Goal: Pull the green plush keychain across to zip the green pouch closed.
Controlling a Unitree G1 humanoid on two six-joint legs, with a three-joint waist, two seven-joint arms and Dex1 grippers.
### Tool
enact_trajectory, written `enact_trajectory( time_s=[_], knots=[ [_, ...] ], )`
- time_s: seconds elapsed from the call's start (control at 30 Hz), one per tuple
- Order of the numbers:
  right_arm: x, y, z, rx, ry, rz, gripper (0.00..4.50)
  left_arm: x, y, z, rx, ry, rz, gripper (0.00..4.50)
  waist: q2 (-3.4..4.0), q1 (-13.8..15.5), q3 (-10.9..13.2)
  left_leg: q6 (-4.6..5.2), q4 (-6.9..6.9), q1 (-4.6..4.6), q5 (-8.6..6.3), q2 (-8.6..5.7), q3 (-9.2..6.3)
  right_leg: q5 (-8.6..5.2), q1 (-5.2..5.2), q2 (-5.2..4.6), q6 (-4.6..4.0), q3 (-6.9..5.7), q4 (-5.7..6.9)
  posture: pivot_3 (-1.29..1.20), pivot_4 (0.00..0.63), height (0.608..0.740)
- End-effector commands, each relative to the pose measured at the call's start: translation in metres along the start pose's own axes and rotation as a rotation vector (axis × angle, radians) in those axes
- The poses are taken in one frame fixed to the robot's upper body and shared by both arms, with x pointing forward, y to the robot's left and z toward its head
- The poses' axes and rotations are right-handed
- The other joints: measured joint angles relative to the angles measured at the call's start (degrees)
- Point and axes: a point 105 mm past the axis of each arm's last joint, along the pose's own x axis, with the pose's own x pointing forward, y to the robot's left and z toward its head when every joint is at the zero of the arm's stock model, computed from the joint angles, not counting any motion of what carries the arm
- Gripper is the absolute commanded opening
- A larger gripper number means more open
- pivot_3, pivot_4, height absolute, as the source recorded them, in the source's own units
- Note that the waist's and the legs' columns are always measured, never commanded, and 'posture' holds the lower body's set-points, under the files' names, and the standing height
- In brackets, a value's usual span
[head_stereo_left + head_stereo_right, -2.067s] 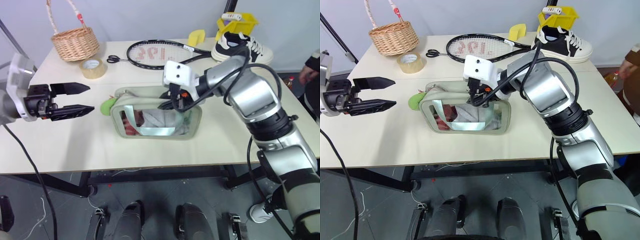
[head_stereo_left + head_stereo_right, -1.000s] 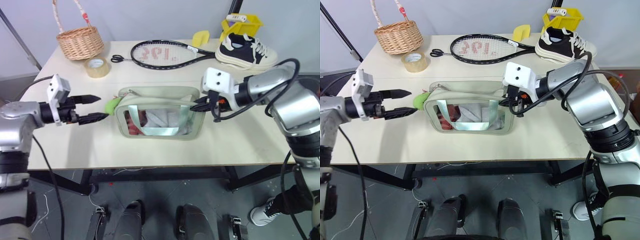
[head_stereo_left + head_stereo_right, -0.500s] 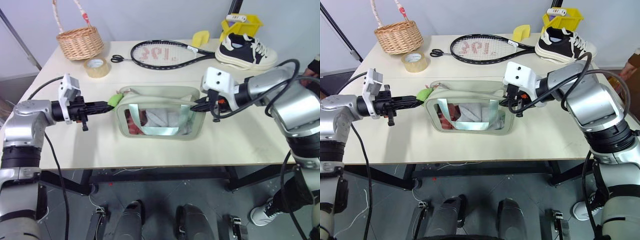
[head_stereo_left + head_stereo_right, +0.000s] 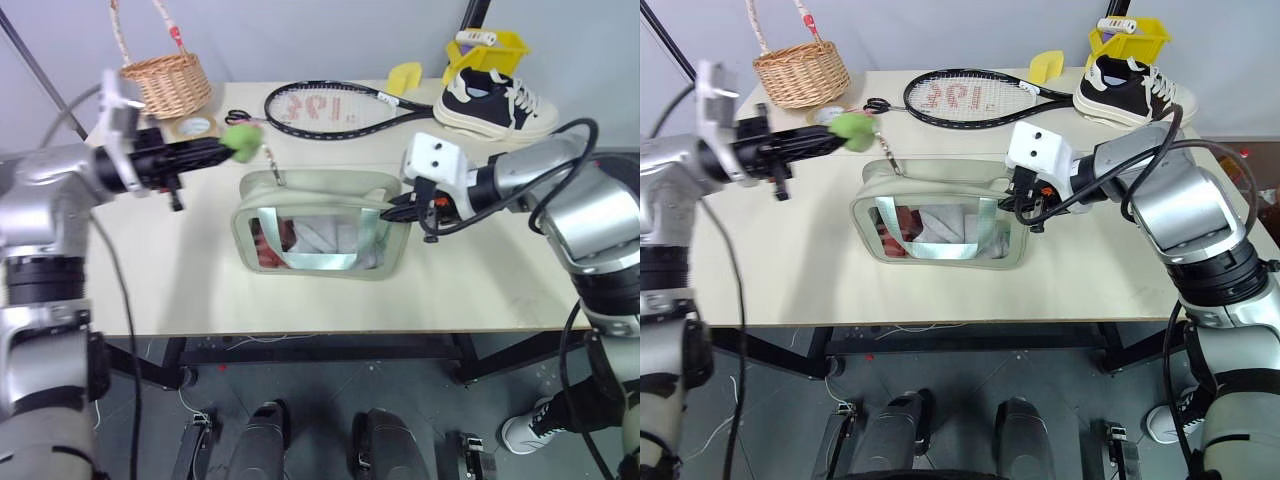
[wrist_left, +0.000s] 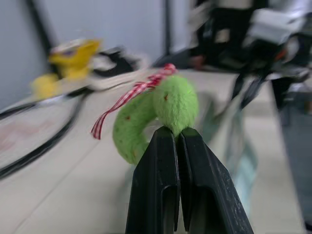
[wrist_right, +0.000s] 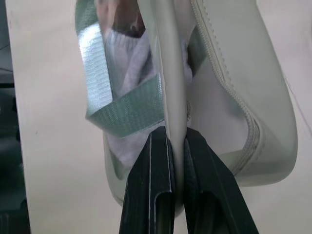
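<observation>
- The green plush keychain [image 4: 240, 139] sits at upper left of the head view, lifted above the bench [image 4: 150, 270], pinched at its edge by the left hand [image 5: 176, 132], whose fingers are pressed together on the fuzz.
- It looks soft and light; it will squash and could slip, so a bite near the cord end seems safest.
- A thin cord [image 4: 272, 166] runs down to the green pouch [image 4: 320, 236] at frame centre; the top still gapes.
- The right hand [image 6: 176, 136] is clamped on the pouch's right-end rim, bracing it.
- The pouch is floppy fabric with a clear window; without that brace it would likely drag along.
</observation>
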Motion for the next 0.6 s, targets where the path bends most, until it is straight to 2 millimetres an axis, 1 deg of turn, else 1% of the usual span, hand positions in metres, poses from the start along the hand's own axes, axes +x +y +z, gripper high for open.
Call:
enact_trajectory(
  time_s=[0.03, 0.1, 0.17, 0.2, 0.23, 0.27, 0.33, 0.4, 0.47, 0.53, 0.6],
  knots=[
    [-0.007, -0.005, 0.008, -0.020, -0.024, -0.040, 0.00, 0.011, -0.009, 0.001, 0.008, 0.042, -0.064, 0.32, 0.00, -0.5, 0.0, 0.00, -0.04, 0.00, 0.00, 0.02, 0.04, 0.01, -0.08, 0.04, -0.02, 0.07, 0.01, 0.00, 0.150, 0.738],
    [-0.007, -0.006, 0.008, -0.017, -0.025, -0.047, 0.00, 0.014, -0.007, -0.009, -0.008, 0.101, -0.054, 0.88, 0.00, -0.6, 0.0, 0.01, -0.05, 0.01, 0.00, 0.17, 0.07, 0.04, -0.14, 0.20, -0.07, 0.13, 0.02, 0.00, 0.150, 0.738],
    [-0.008, -0.006, 0.008, -0.014, -0.025, -0.053, 0.00, 0.012, -0.004, -0.013, 0.009, 0.137, -0.034, 1.86, 0.00, -0.4, 0.0, 0.01, -0.08, 0.05, 0.00, 0.25, 0.07, 0.09, -0.14, 0.29, -0.14, 0.14, 0.02, 0.00, 0.150, 0.738],
    [-0.008, -0.007, 0.008, -0.012, -0.025, -0.056, 0.00, 0.010, -0.001, -0.011, 0.021, 0.137, -0.016, 2.36, 0.00, -0.3, 0.0, 0.01, -0.08, 0.05, 0.00, 0.30, 0.07, 0.10, -0.15, 0.33, -0.17, 0.14, 0.02, 0.00, 0.150, 0.738],
    [-0.009, -0.006, 0.008, -0.010, -0.025, -0.058, 0.00, 0.008, 0.001, -0.008, 0.033, 0.135, 0.000, 2.96, 0.00, -0.2, 0.0, 0.01, -0.07, 0.04, 0.00, 0.31, 0.07, 0.12, -0.15, 0.34, -0.20, 0.14, 0.01, 0.00, 0.150, 0.738],
    [-0.009, -0.006, 0.007, -0.006, -0.023, -0.061, 0.00, 0.004, 0.003, -0.003, 0.052, 0.131, 0.016, 3.37, 0.00, -0.2, 0.0, 0.01, -0.06, 0.05, 0.00, 0.31, 0.07, 0.13, -0.15, 0.34, -0.21, 0.14, 0.01, 0.00, 0.150, 0.738],
    [-0.009, -0.006, 0.006, 0.000, -0.021, -0.065, 0.00, -0.007, 0.004, 0.003, 0.075, 0.131, 0.025, 4.39, 0.00, -0.1, 0.0, 0.01, -0.05, 0.04, 0.00, 0.31, 0.07, 0.14, -0.15, 0.34, -0.23, 0.14, 0.00, 0.00, 0.150, 0.738],
    [-0.009, -0.006, 0.005, 0.003, -0.019, -0.066, 0.00, -0.018, 0.004, 0.007, 0.094, 0.143, 0.028, 4.45, 0.01, -0.2, 0.0, 0.00, -0.05, 0.04, 0.00, 0.32, 0.07, 0.14, -0.16, 0.34, -0.24, 0.14, -0.01, 0.00, 0.150, 0.738],
    [-0.009, -0.006, 0.005, 0.005, -0.020, -0.066, 0.00, -0.031, 0.004, 0.006, 0.094, 0.172, 0.044, 4.45, 0.01, -0.2, 0.0, 0.00, -0.06, 0.04, 0.00, 0.33, 0.07, 0.14, -0.17, 0.34, -0.24, 0.15, -0.01, 0.00, 0.150, 0.738],
    [-0.009, -0.006, 0.005, 0.007, -0.021, -0.066, 0.00, -0.042, 0.000, 0.000, 0.085, 0.215, 0.045, 4.45, 0.01, -0.2, 0.0, 0.00, -0.08, 0.04, 0.00, 0.33, 0.08, 0.14, -0.18, 0.34, -0.24, 0.15, -0.02, 0.00, 0.150, 0.738],
    [-0.009, -0.006, 0.004, 0.008, -0.022, -0.067, 0.00, -0.049, -0.007, -0.011, 0.054, 0.259, 0.025, 4.45, 0.01, -0.2, 0.0, 0.00, -0.08, 0.04, 0.00, 0.33, 0.09, 0.14, -0.18, 0.34, -0.25, 0.16, -0.03, 0.00, 0.150, 0.738]
  ],
)
